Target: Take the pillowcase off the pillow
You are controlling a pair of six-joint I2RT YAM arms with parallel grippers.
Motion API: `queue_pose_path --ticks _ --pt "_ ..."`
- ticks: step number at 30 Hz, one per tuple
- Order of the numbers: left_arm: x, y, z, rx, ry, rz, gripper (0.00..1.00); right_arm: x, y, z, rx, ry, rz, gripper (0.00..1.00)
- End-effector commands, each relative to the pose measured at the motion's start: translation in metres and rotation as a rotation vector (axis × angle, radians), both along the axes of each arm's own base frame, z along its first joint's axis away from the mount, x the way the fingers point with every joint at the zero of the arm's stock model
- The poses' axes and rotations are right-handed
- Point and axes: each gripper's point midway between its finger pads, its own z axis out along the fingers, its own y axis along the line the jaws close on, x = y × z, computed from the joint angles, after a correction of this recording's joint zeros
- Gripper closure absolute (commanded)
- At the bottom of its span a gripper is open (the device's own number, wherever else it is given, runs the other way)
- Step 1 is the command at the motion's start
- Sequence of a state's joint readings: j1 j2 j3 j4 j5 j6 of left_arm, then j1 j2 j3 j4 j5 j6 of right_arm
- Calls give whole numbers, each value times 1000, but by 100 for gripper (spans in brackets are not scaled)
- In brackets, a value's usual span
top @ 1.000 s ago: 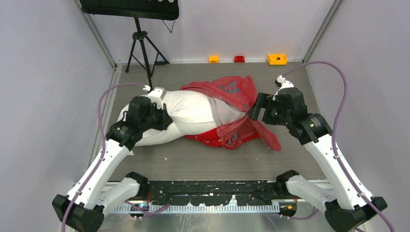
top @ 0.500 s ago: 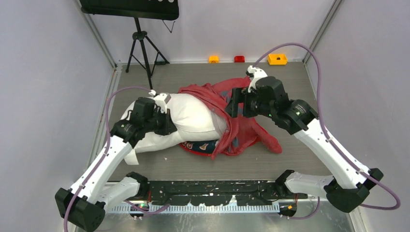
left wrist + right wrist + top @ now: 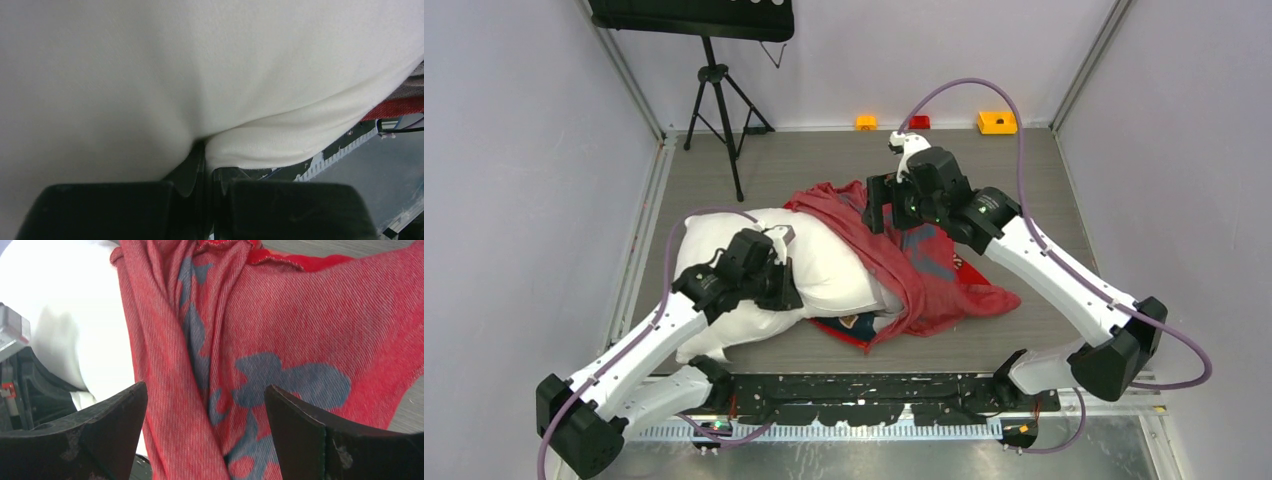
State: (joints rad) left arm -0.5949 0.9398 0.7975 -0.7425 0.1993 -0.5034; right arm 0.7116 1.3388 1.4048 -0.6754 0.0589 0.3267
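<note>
The white pillow (image 3: 829, 262) lies left of the middle, its right end still inside the red pillowcase (image 3: 929, 272), which is bunched and draped over that end. My left gripper (image 3: 786, 285) is shut on a fold of the pillow's white cloth; in the left wrist view the pinch (image 3: 206, 152) sits under the bulging pillow (image 3: 150, 75). My right gripper (image 3: 871, 208) is open above the pillowcase's far edge. In the right wrist view its jaws (image 3: 205, 405) stand wide apart over the dull red reverse with blue figures (image 3: 300, 330), holding nothing; the pillow (image 3: 65, 305) shows at left.
A black tripod (image 3: 719, 100) stands at the back left. Small orange (image 3: 997, 122), red (image 3: 919, 122) and orange (image 3: 866, 122) blocks sit by the back wall. Grey walls close in both sides. A black rail (image 3: 874, 392) runs along the near edge.
My right arm has swung left and back, from the pillowcase's right side to its far edge; the lifted cloth has dropped flatter. My left gripper has drawn the pillow nearer.
</note>
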Motion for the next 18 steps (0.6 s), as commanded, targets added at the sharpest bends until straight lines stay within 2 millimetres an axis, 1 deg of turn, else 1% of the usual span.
queue_pose_path --ticks 1,4,6,8,11,14,18 --pt "-15 -7 -15 -30 87 62 100 14 24 27 62 -89 49 9" --pt "-15 -8 -17 -49 75 79 100 15 39 29 47 -96 83 9" --pt "-15 -7 -19 -45 74 81 100 12 52 27 26 -96 122 9" --pt "-16 -7 -20 -44 78 79 100 11 64 18 -17 -92 150 9" --pt "-17 -8 -23 -45 84 75 100 13 77 2 -118 -97 166 9" --pt "-17 -7 -24 -44 86 79 100 21 82 -24 -214 -70 137 9" --pt "-18 -6 -24 -50 84 93 100 43 63 -50 -336 -79 -5 10"
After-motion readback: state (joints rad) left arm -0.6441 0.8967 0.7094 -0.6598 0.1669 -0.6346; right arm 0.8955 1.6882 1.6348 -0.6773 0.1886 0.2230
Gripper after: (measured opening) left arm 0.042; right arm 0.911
